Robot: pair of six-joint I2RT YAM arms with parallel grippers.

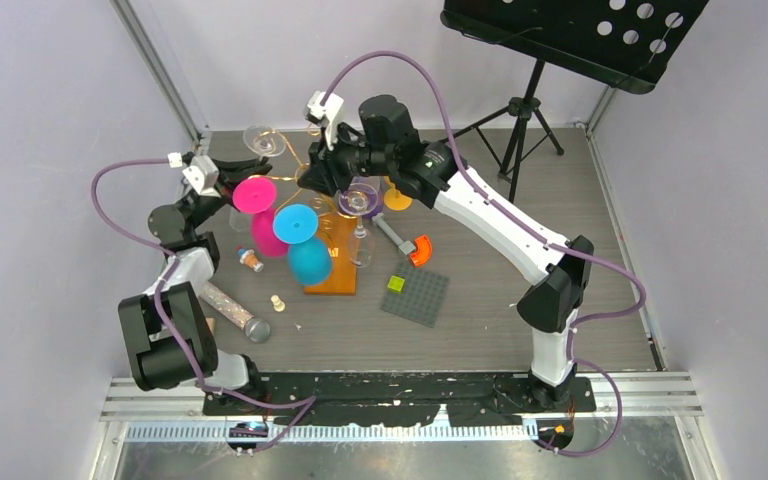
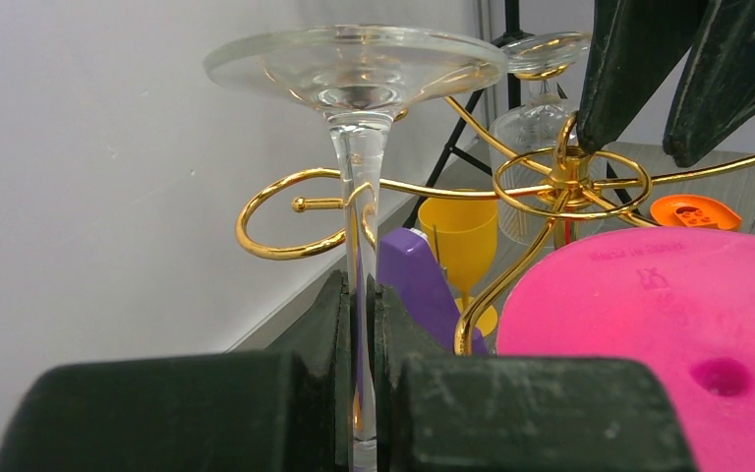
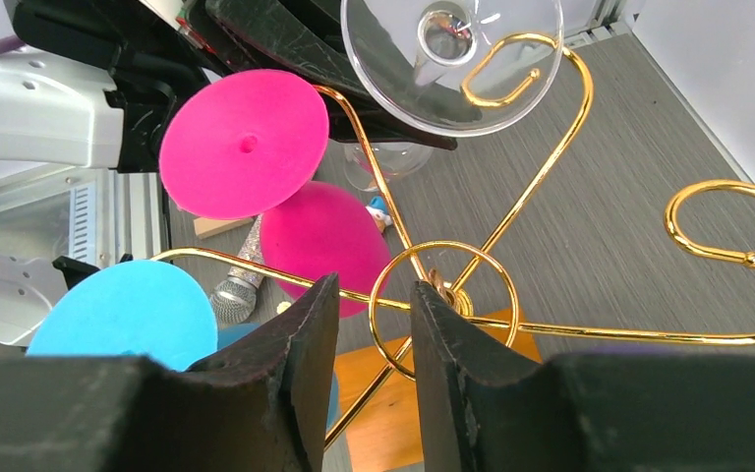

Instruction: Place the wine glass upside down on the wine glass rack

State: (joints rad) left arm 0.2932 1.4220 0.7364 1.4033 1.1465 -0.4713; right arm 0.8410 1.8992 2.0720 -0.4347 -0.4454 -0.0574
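Top view: wine glass rack (image 1: 330, 272) stands mid-worktop (image 1: 520, 330), with pink glass (image 1: 254, 195) and blue glass (image 1: 296, 225) hung on it. The clear wine glass (image 1: 263, 139) is at its far-left arm, foot up. Left wrist: left pincer (image 2: 361, 315) pinches the glass's stem just beside a gold scroll (image 2: 290, 211); inside the curl or not, cannot tell. Right wrist: right pincer (image 3: 367, 344) slightly spread, fingers straddling the hub ring (image 3: 442, 305), thin wire in the gap.

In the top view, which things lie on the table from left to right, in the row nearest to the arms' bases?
microphone → pawn → rack base → gray plate
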